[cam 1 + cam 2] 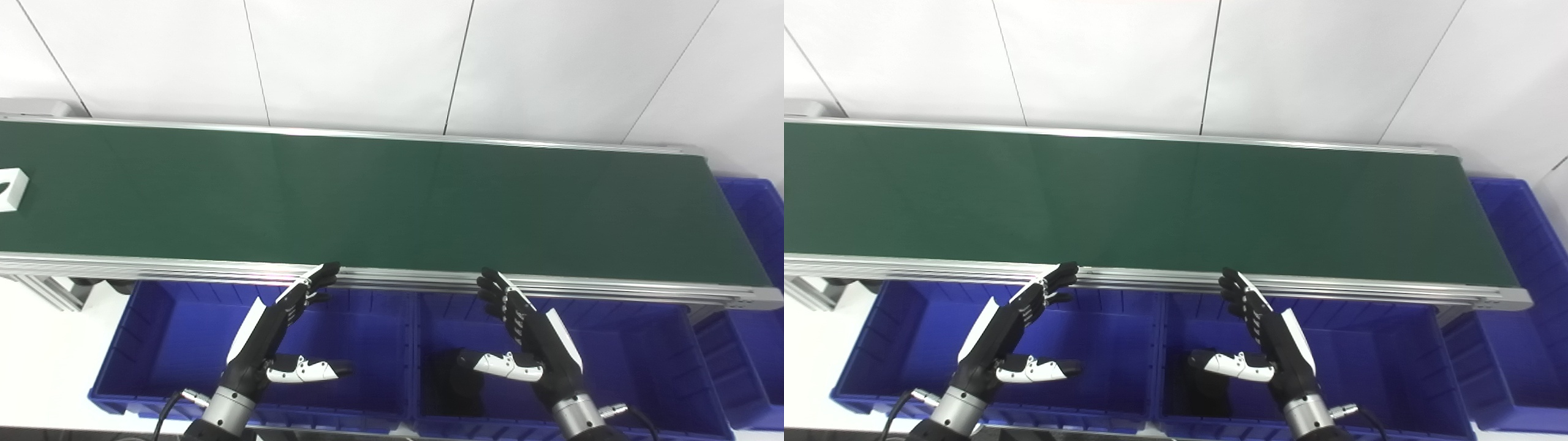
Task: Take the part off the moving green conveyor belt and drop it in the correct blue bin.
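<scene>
A white part (11,188) lies on the green conveyor belt (380,202) at its far left edge; it shows only in the left eye view. My left hand (278,334) is open and empty, held over the left blue bin (153,349) just below the belt's front rail. My right hand (527,340) is open and empty over the middle blue bin (637,361). Both hands have fingers stretched toward the rail and thumbs pointing inward. A dark object (450,383) lies in the middle bin under the right thumb.
A third blue bin (756,208) stands at the belt's right end. The aluminium front rail (398,278) runs between hands and belt. A white panelled wall (367,61) stands behind the belt. The frame leg (55,291) shows at the left.
</scene>
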